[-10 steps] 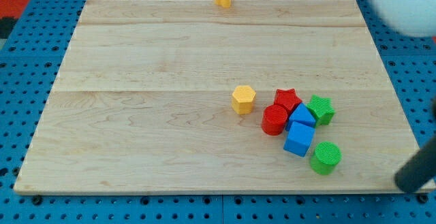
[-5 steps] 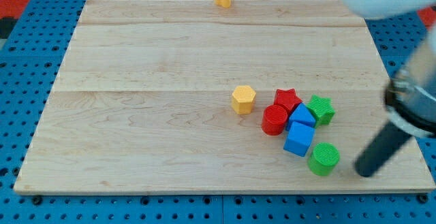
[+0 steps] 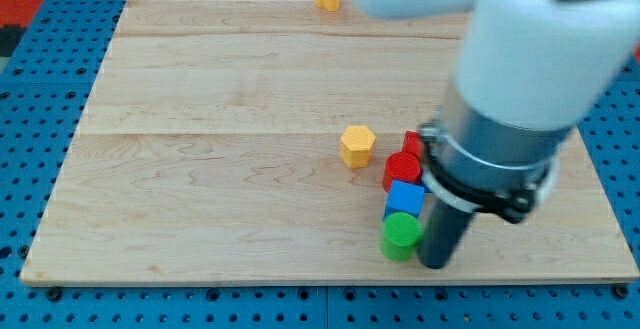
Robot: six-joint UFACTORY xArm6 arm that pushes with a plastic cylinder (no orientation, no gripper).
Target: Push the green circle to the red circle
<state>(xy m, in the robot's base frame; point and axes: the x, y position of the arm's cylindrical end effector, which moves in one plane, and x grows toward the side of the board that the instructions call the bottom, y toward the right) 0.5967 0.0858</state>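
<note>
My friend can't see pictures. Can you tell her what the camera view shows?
My tip touches the green circle's right side near the wooden board's bottom edge. Above the circle sit a blue block and the red circle; a yellow hexagon lies farther left.

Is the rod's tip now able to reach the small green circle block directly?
Probably yes: my tip stands right beside the green circle block, on its right in the view, with nothing between them.

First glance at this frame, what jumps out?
The big white and grey arm fills the view's right, its dark rod coming down to my tip, just right of the green circle block. That block sits below a blue block and the red circle block.
</note>
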